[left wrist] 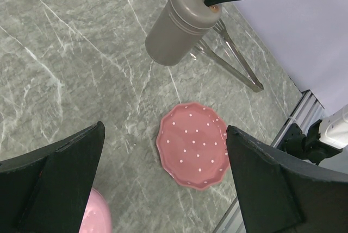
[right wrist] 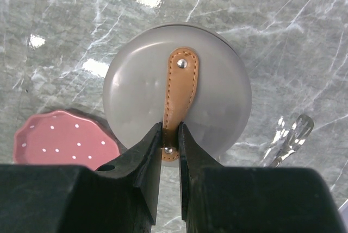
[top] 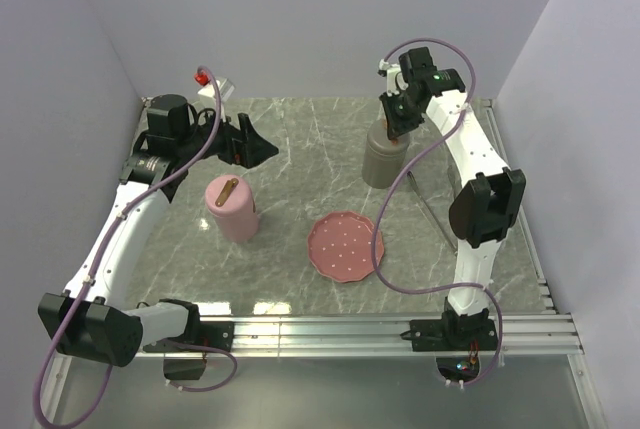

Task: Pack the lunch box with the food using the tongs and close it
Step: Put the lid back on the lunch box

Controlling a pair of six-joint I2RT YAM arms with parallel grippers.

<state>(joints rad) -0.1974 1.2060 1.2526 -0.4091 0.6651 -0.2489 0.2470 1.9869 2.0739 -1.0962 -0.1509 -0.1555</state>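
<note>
A grey cylindrical lunch box stands at the back right of the table, its lid on. A tan leather strap runs across the lid. My right gripper is directly above it, shut on the near end of that strap. The tongs lie flat on the table just right of the lunch box, and their tips show in the right wrist view. My left gripper hangs open above the table at the back left with nothing between its fingers. No food is in view.
A pink dotted scalloped plate lies bare at the table's middle front. A pink cylindrical container with a strap on its lid stands at the left. Walls close the back and both sides; a metal rail runs along the front.
</note>
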